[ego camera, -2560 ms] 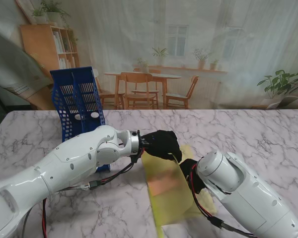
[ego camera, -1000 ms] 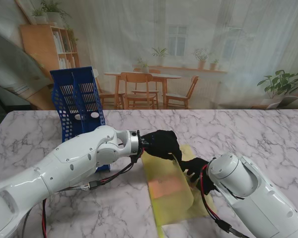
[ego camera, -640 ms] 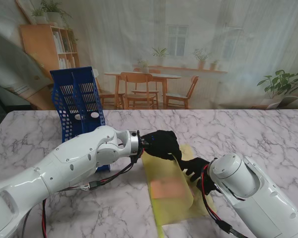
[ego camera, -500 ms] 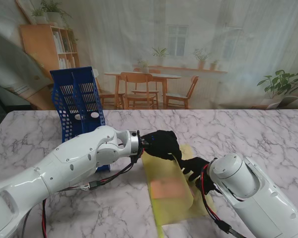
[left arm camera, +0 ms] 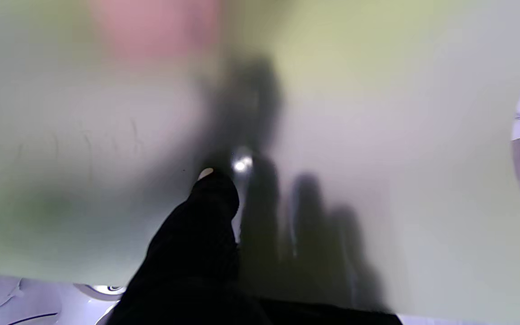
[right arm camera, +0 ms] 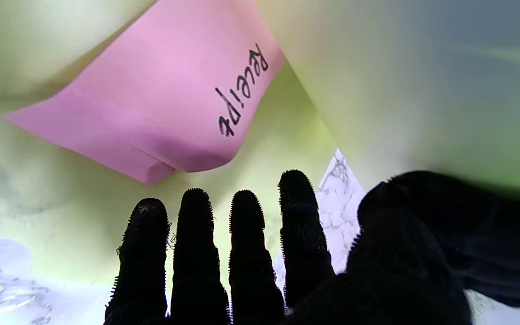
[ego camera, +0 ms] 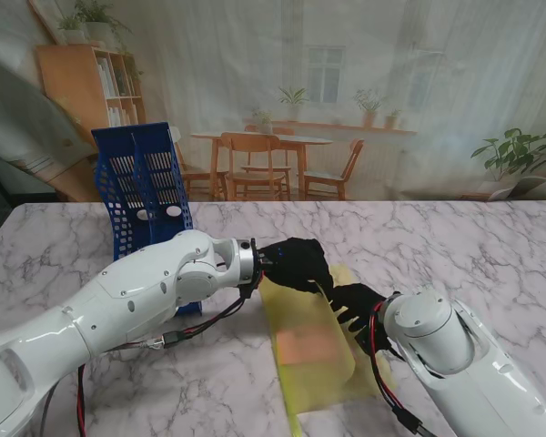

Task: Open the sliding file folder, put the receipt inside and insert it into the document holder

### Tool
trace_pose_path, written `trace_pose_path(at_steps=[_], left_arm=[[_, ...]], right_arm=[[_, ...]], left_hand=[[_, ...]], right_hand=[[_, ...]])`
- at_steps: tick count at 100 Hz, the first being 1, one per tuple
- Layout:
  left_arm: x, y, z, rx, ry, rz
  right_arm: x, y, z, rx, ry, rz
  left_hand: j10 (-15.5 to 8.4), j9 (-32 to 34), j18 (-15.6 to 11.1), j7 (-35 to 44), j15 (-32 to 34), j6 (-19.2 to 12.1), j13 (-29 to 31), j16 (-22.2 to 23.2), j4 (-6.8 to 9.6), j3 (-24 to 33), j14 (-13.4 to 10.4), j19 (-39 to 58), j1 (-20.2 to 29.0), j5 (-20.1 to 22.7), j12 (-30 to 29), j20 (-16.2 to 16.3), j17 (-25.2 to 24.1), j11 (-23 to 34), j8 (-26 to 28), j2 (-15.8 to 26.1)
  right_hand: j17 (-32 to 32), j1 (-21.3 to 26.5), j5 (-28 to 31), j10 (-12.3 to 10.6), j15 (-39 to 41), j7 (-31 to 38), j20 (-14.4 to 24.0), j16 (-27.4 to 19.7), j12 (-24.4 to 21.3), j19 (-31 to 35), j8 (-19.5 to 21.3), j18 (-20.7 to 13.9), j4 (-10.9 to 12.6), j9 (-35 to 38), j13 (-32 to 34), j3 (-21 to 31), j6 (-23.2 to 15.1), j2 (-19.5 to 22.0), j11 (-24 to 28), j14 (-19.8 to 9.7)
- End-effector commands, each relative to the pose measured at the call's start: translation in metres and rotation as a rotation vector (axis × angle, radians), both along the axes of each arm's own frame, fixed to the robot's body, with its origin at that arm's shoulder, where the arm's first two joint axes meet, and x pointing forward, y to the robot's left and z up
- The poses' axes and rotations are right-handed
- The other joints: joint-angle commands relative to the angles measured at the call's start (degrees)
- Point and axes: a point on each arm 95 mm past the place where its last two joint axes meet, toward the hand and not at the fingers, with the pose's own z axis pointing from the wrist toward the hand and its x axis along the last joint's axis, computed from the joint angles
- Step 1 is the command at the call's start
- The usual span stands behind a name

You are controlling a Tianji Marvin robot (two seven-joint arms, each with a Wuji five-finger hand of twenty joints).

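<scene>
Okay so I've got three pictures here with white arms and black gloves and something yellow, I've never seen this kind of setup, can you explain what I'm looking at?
It is a two-armed robot with gloved five-finger hands, working at a marble table. The wide picture is taken from its stand, looking down. The other two come from cameras on each wrist and appear rotated. The left hand pinches the cover of a translucent yellow folder and lifts it. The right hand holds nothing, its fingers straight, reaching in at the folder's open side. Inside lies a pink slip marked receipt. A blue holder stands at the table's far left.
</scene>
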Motion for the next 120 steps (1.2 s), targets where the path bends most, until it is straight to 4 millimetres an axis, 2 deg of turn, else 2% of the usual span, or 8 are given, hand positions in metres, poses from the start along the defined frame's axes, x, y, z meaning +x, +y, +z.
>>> trace_pose_path(at_steps=[1, 21, 38, 40, 42, 53, 80, 120], left_arm=[[-0.001, 0.000, -0.003, 0.018, 0.003, -0.003], [-0.002, 0.004, 0.000, 0.010, -0.010, 0.000], [-0.002, 0.008, 0.000, 0.009, -0.016, 0.005], [-0.002, 0.009, 0.000, 0.010, -0.016, 0.005], [-0.002, 0.009, 0.000, 0.010, -0.017, 0.005], [-0.002, 0.012, -0.002, 0.003, -0.025, 0.006], [-0.004, 0.018, 0.010, -0.040, -0.067, 0.021], [-0.007, 0.022, 0.024, -0.074, -0.109, 0.021]], right_arm=[[-0.002, -0.001, 0.011, 0.020, -0.052, -0.016], [-0.007, -0.022, 0.030, 0.059, -0.219, -0.079], [-0.013, -0.043, 0.043, 0.099, -0.329, -0.105], [-0.014, -0.045, 0.045, 0.108, -0.347, -0.109], [-0.014, -0.047, 0.046, 0.116, -0.364, -0.115], [-0.020, -0.062, 0.054, 0.141, -0.462, -0.146], [-0.025, -0.098, 0.050, 0.022, -0.520, -0.242], [-0.016, -0.126, 0.012, -0.107, -0.383, -0.377]], left_hand=[[-2.20, 1.81, -1.90, 10.91, 1.34, -1.70, 0.55, 0.50, 0.99, 3.09, 0.78, 2.23, 3.44, 4.67, 0.63, 0.90, -0.51, 2.50, 2.67, 3.90], [-2.16, 1.82, -1.91, 10.98, 1.36, -1.71, 0.58, 0.51, 0.98, 3.09, 0.71, 2.23, 3.44, 4.69, 0.66, 0.91, -0.52, 2.54, 2.72, 3.90], [-2.20, 1.83, -1.95, 10.96, 1.39, -1.73, 0.56, 0.53, 0.97, 3.10, 0.71, 2.20, 3.44, 4.68, 0.68, 0.89, -0.52, 2.56, 2.71, 3.93], [-2.23, 1.83, -1.95, 10.96, 1.39, -1.72, 0.57, 0.53, 0.97, 3.09, 0.70, 2.21, 3.43, 4.68, 0.68, 0.89, -0.48, 2.57, 2.72, 3.90], [-2.26, 1.83, -1.95, 10.97, 1.38, -1.71, 0.56, 0.53, 0.97, 3.09, 0.69, 2.23, 3.44, 4.69, 0.68, 0.90, -0.46, 2.57, 2.72, 3.88], [-2.05, 1.99, -1.90, 11.05, 1.52, -1.80, 0.81, 0.57, 0.93, 3.01, 0.68, 2.35, 3.44, 4.72, 0.71, 0.95, -0.29, 2.64, 2.78, 3.85], [-2.03, 1.90, -1.83, 11.02, 1.51, -1.72, 0.75, 0.56, 0.95, 3.00, 0.82, 2.40, 3.44, 4.62, 0.68, 0.98, -0.34, 2.62, 2.82, 3.98], [-2.00, 1.88, -1.87, 10.95, 1.48, -1.80, 0.76, 0.55, 0.96, 2.90, 0.77, 2.42, 3.44, 4.54, 0.64, 0.98, -0.29, 2.63, 2.85, 4.06]], right_hand=[[-0.14, -1.38, 0.41, 0.27, -0.10, 1.46, -0.25, -0.25, 0.65, 0.36, -0.49, -1.03, -1.16, -0.74, 0.53, -3.18, 0.58, -0.92, 0.58, -0.10], [0.36, -1.21, 1.24, 3.24, 2.21, 1.32, 0.17, 0.55, 1.09, 1.84, -0.64, -0.41, -1.11, -0.66, 1.07, -2.26, 2.10, -1.89, 1.78, 0.64], [0.35, -1.60, 0.80, 3.10, 2.21, 0.83, 0.02, 0.39, 1.11, 1.85, -0.72, -0.08, -1.08, -0.61, 1.03, -1.36, 2.12, -2.51, 2.03, 0.66], [0.27, -9.86, 0.85, 2.80, 1.48, 0.53, -0.83, -0.18, 0.96, 1.29, -0.22, 0.09, -2.79, -0.48, 1.50, 13.66, 1.99, -6.14, 1.93, 0.45], [0.11, -13.61, 0.88, 2.54, 1.51, 0.48, -0.76, -0.10, 0.89, 1.41, -0.22, 0.14, -3.87, -0.23, 1.15, 21.45, 1.83, -8.08, 1.76, 0.37], [-1.39, -15.92, 0.00, 1.13, -3.03, 0.01, -2.68, -2.25, 0.17, -3.19, -0.55, 0.65, -4.50, -0.43, 0.23, 25.62, 1.14, -9.27, 0.06, -0.50], [-3.39, -18.84, -13.02, 3.92, -16.75, -5.76, -4.63, -7.96, -3.28, -16.35, -4.08, 1.50, -4.38, -7.93, -1.75, 21.05, 4.89, -7.52, -7.97, 1.22], [-1.62, -19.57, -17.68, 5.81, -20.14, -8.23, -1.94, -7.24, -3.97, -17.23, -7.09, 1.87, -3.34, -10.11, 0.17, 6.08, 7.27, -2.17, -8.74, 3.82]])
